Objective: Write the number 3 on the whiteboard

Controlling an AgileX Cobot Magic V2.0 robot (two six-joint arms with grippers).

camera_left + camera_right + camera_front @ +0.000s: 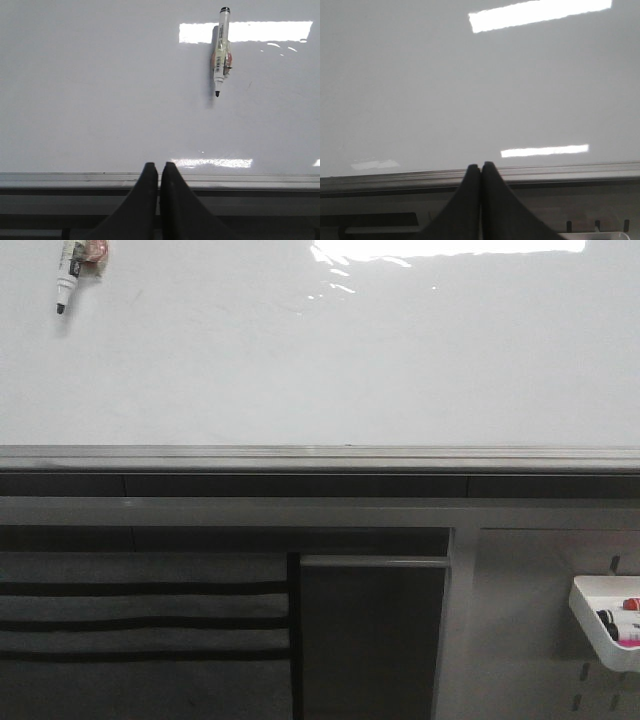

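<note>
The whiteboard [330,350] fills the upper front view, glossy white with glare at its top and a grey metal lower rail [320,456]. It shows no writing; no number 3 is visible. A white marker with a black tip [67,275] hangs on the board at the upper left, tip down; it also shows in the left wrist view [220,50]. My left gripper [159,166] is shut and empty, in front of the rail, well below and to the left of the marker. My right gripper [481,166] is shut and empty in front of the rail. Neither gripper shows in the front view.
Below the rail stands a grey pegboard panel [520,620] with a white tray [606,620] holding markers at the lower right. A dark slatted panel [140,620] lies at the lower left, with a grey box-like panel [372,630] beside it.
</note>
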